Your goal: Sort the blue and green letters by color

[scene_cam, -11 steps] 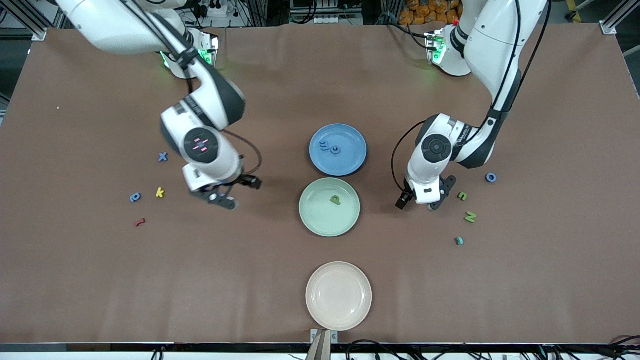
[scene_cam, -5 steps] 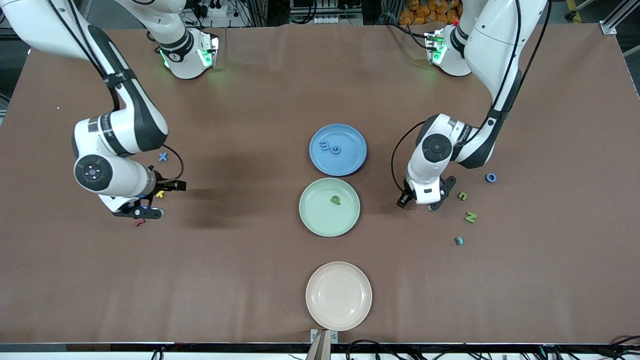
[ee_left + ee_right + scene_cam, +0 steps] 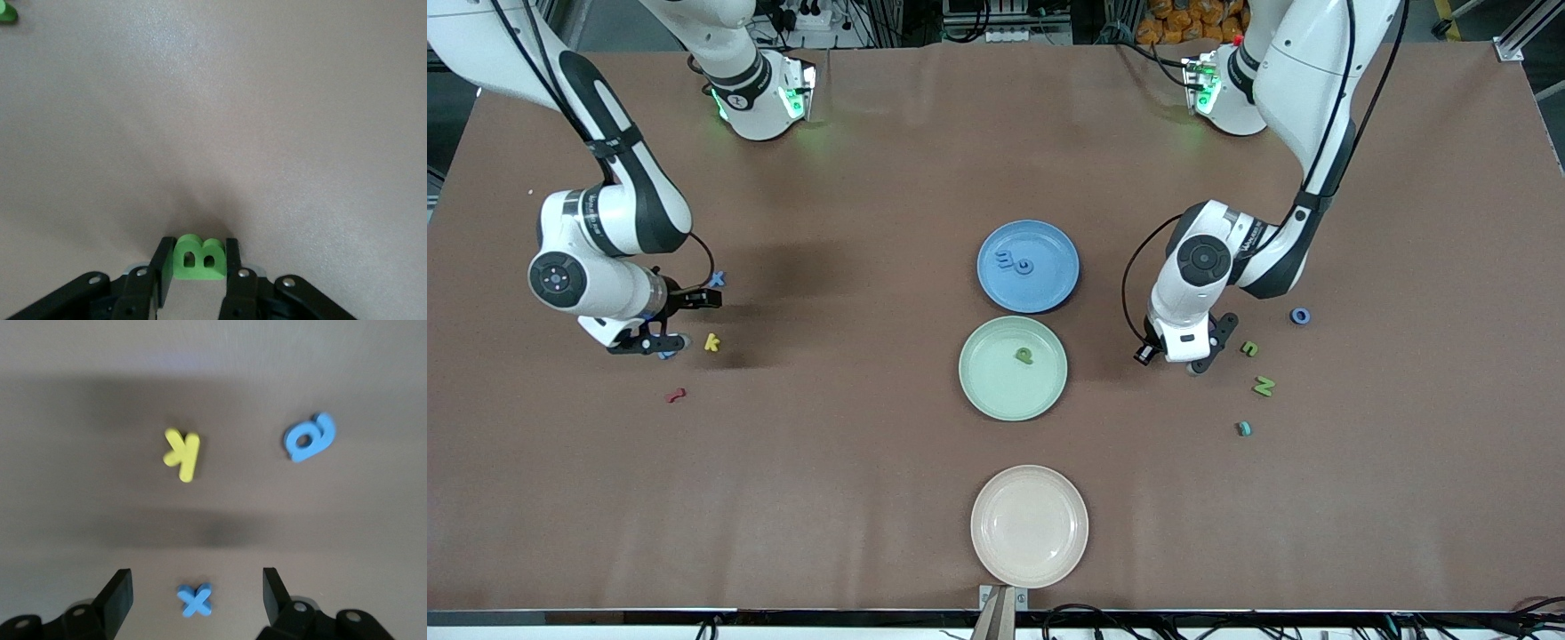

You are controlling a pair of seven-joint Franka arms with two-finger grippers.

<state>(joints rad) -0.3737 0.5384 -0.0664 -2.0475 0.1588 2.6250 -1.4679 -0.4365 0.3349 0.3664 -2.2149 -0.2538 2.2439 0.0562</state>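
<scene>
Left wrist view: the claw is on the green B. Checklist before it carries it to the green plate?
1. Green B sits between the left claw's fingers, both touching it: ok.
2. B lifted off the table: cannot tell.
3. Green plate has room; it holds only a green p: ok.
4. Table between the left claw and the green plate is bare: ok.
5. Right claw is open at the right arm's end of the table, away from that path: ok.
6. Blue plate holds only blue letters: ok.
</scene>
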